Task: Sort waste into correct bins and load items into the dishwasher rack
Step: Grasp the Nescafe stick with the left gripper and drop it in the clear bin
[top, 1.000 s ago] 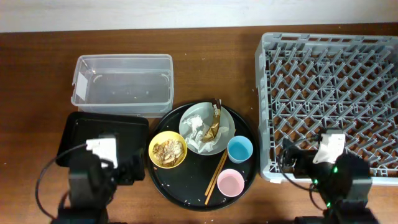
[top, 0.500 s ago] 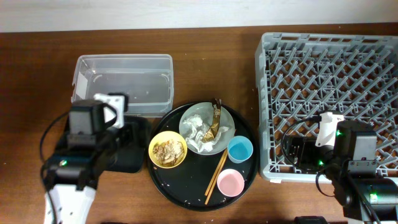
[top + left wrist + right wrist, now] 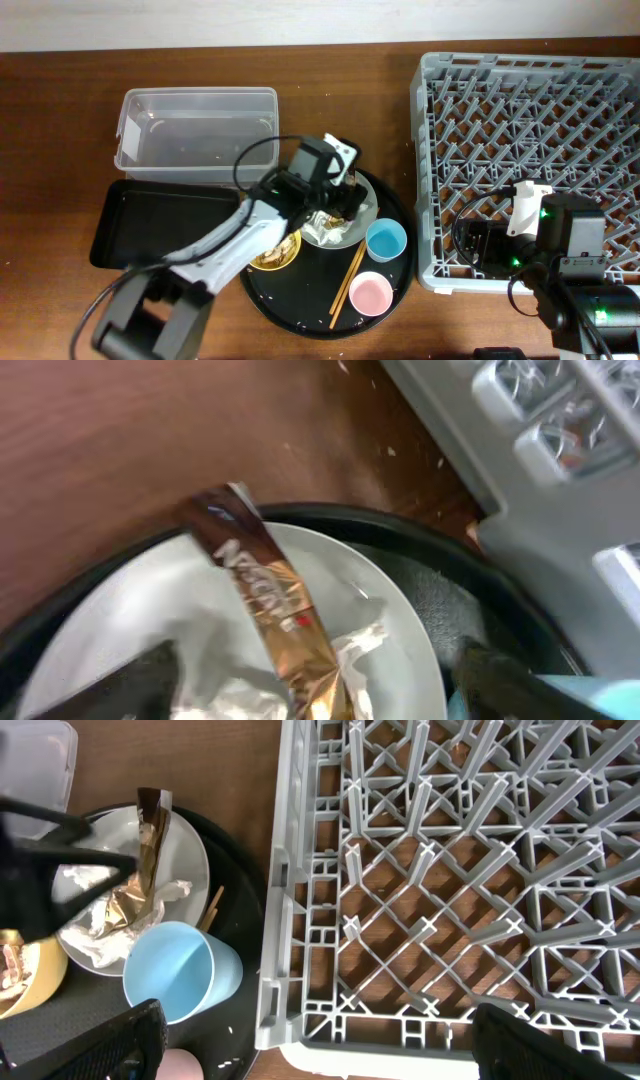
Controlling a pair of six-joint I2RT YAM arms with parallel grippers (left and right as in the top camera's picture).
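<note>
My left gripper [image 3: 338, 203] [image 3: 320, 695] is open just above the grey-green plate [image 3: 366, 208] [image 3: 400, 645], its fingers on either side of the brown-gold wrapper [image 3: 268, 600] and the crumpled white napkins [image 3: 355, 645] that lie on it. The yellow bowl [image 3: 262, 260] with food scraps is partly under my left arm. The blue cup [image 3: 385, 240], pink cup [image 3: 371, 293] and chopsticks [image 3: 350, 278] lie on the round black tray [image 3: 310, 305]. My right gripper [image 3: 472, 247] [image 3: 320, 1055] is open and empty over the front-left corner of the grey rack [image 3: 530, 140] [image 3: 450, 870].
The clear tub [image 3: 200, 135] stands at the back left. The shallow black rectangular tray [image 3: 150, 220] lies in front of it. The right wrist view also shows the blue cup [image 3: 175, 970], the wrapper [image 3: 148, 850] and the plate [image 3: 190, 870].
My left arm has swung right, from over the black rectangular tray to over the plate. My right arm turned in place a second ago and has stayed put since.
</note>
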